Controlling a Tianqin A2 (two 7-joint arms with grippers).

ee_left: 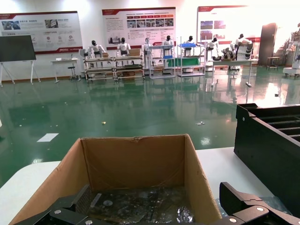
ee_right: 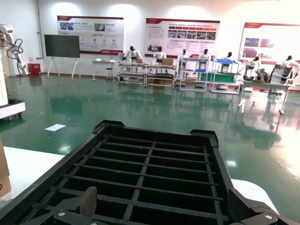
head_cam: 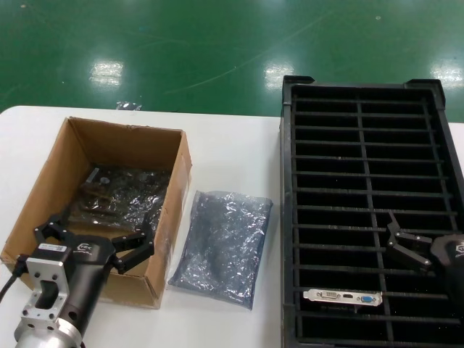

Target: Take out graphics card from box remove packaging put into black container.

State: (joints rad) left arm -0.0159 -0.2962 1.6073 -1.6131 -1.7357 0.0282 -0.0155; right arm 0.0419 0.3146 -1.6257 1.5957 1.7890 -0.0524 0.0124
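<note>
1. The graphics card [head_cam: 343, 296] stands on edge in a near slot of the black container [head_cam: 288, 217], silver bracket up, already unwrapped.
2. The left gripper [head_cam: 98, 233] hangs spread wide and empty over the near end of the box [head_cam: 43, 190]; lower it squarely onto one bagged board [head_cam: 123, 192] and pinch an edge, not loose film.
3. The empty packaging [head_cam: 223, 246] lies flat between box and container, touching neither.
4. The right gripper [head_cam: 424, 250], spread and empty, hovers over the container's middle right, farther back than the card.
</note>
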